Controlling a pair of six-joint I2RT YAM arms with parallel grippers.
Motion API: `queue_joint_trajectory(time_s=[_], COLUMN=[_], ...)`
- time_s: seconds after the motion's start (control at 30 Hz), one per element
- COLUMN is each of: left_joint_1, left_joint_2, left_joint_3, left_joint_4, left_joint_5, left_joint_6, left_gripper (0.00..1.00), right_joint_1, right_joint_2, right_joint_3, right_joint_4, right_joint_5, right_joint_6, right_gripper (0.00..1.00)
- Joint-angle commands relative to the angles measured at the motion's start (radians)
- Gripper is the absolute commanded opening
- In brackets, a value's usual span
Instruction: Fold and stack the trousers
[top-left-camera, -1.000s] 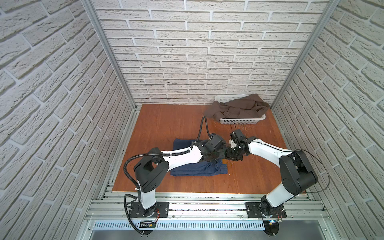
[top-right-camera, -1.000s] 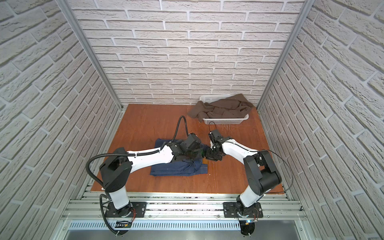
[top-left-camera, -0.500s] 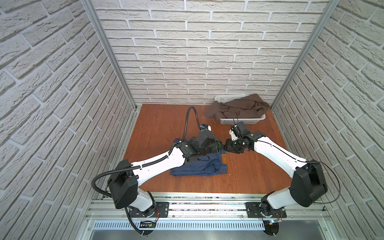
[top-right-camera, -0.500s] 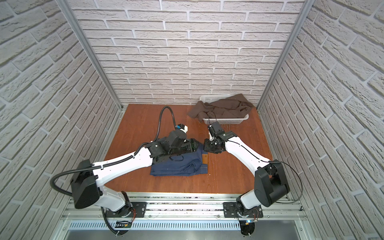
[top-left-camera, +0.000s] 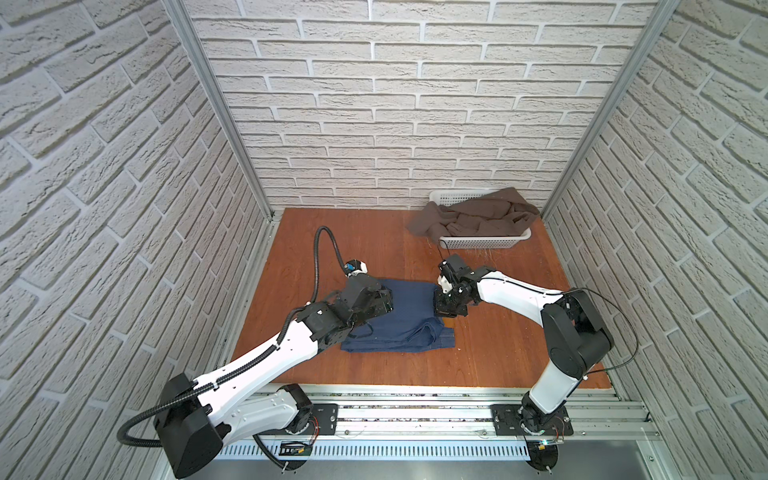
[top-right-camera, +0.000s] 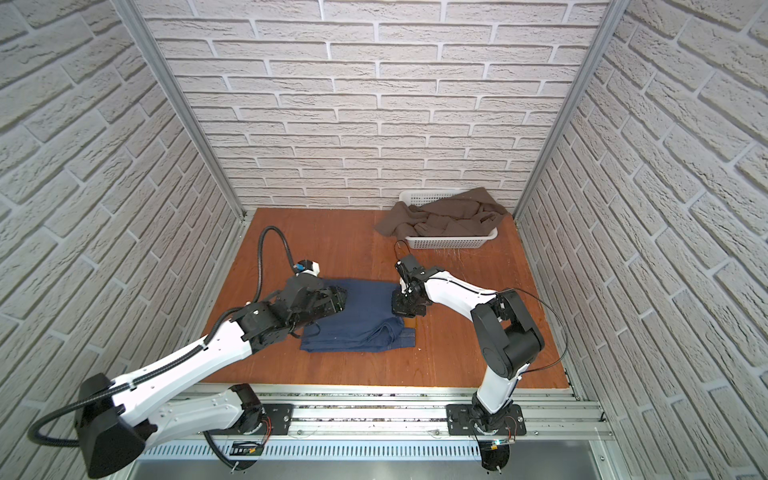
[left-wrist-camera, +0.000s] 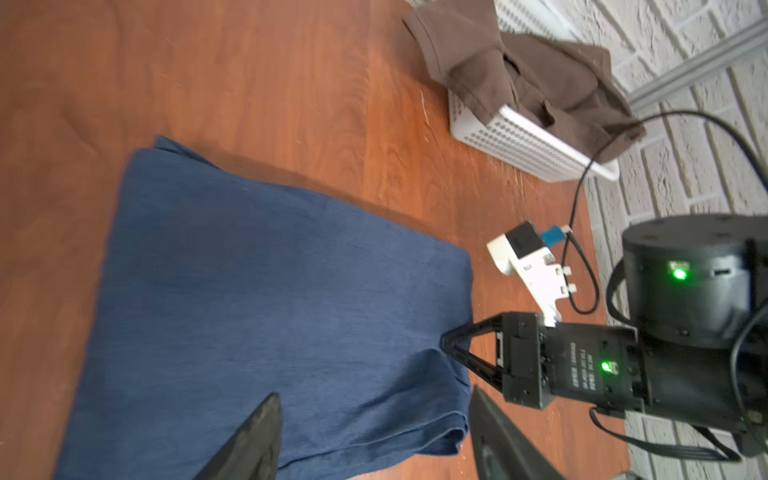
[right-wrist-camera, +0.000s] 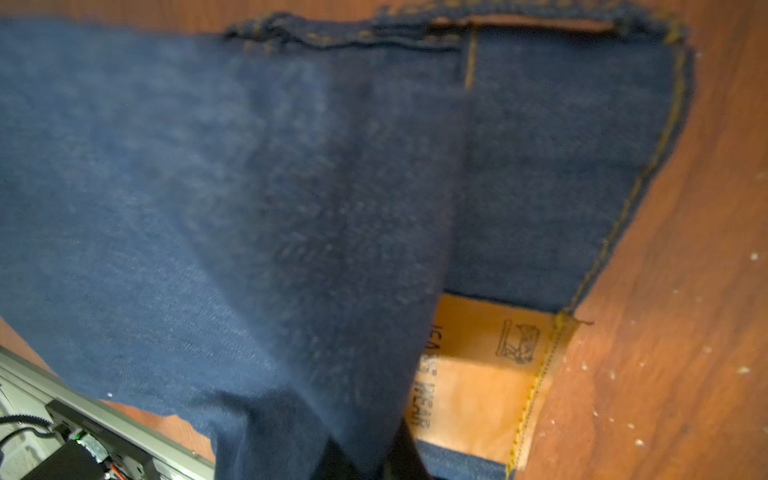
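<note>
Both top views bright and even, shadows soft, walls (top-left-camera: 104, 166) bowing at the edges. Left wrist view smeared, left gripper (left-wrist-camera: 374, 395) a dark blur. Jeans (right-wrist-camera: 249, 208) right against the right gripper (left-wrist-camera: 446, 345): fuzz; patch (right-wrist-camera: 490, 374) beyond, sharper.

One trousers (top-left-camera: 407, 316), one basket (top-left-camera: 482, 242), one brown cloth (top-left-camera: 478, 216), two arms (top-left-camera: 257, 365) (top-left-camera: 519, 291)

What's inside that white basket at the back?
A crumpled brown cloth fills the white basket and spills over its rim. Anything lying underneath the cloth is covered, so I can't tell what else is in there.
</note>
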Motion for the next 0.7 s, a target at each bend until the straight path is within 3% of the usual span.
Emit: queue_joint_trajectory(time_s=[0.0,0.3,0.67], left_joint_1=[0.023,0.057,0.058], left_joint_2=[-0.046,-0.035,0.164], left_joint_3=[-0.024,-0.028,-0.040], left_joint_4=[-0.061,-0.100,-0.014], left_joint_5=[-0.050,-0.034,0.078], left_joint_6=[0.006,0.046,0.078], left_gripper=[0.70,0.71,0.68], right_joint_1=[0.012,-0.005,-0.100], right_joint_2=[-0.100,-0.205,-0.185], right_joint_3=[0.056,0.050,-0.010], right_joint_4=[-0.023,-0.098,-0.077], right_joint_5=[0.035,0.077,0.098], right_joint_6=[-0.004,-0.038,-0.098], right_gripper=[0.05,0.05,0.06])
